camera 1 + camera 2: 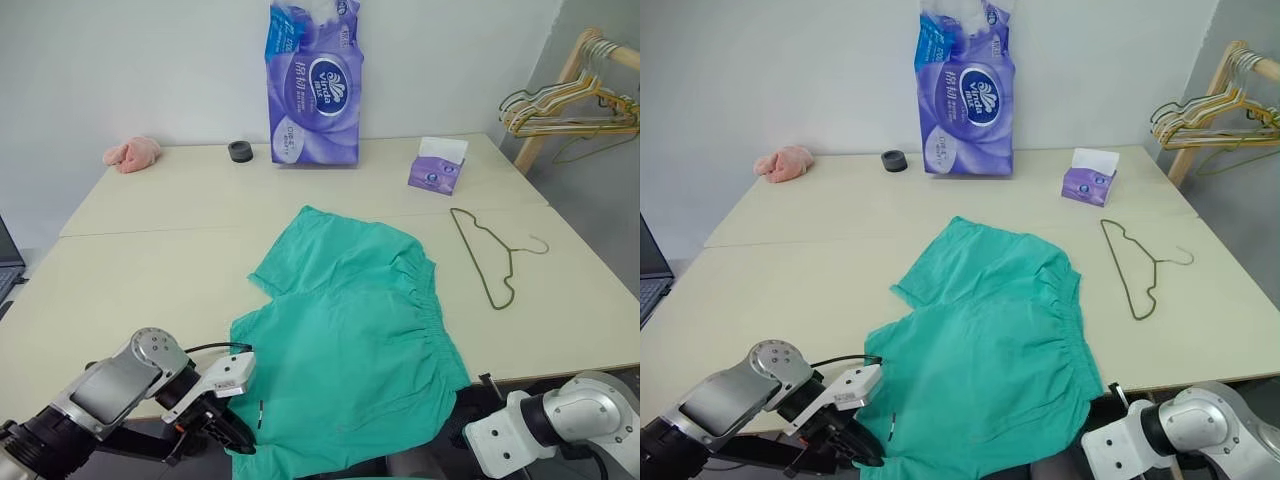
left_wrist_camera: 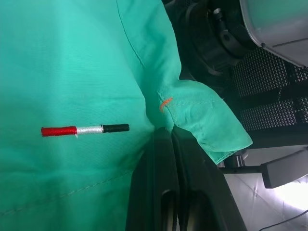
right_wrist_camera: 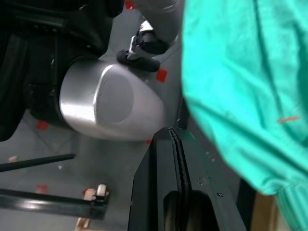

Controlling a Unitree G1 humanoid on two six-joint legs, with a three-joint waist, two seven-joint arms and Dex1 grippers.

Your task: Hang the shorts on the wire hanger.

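The teal-green shorts (image 1: 350, 320) lie spread on the cream table (image 1: 150, 280), their near part hanging over the front edge. My left gripper (image 1: 240, 440) is at the near left hem. Its fingers (image 2: 163, 159) are shut on the shorts' fabric beside a small red, white and black label (image 2: 84, 129). My right gripper (image 1: 478, 400) is at the near right corner, by the gathered waistband. It is shut too (image 3: 175, 131), with no cloth between its tips. The wire hanger (image 1: 490, 255) lies flat on the table to the right of the shorts, with neither gripper touching it.
At the back of the table stand a tall purple tissue pack (image 1: 315, 80), a small tissue box (image 1: 437, 165), a black roll (image 1: 240, 151) and a pink cloth lump (image 1: 132, 153). A wooden rack with several hangers (image 1: 575, 100) stands at the far right. A laptop edge (image 1: 8, 255) is at the left.
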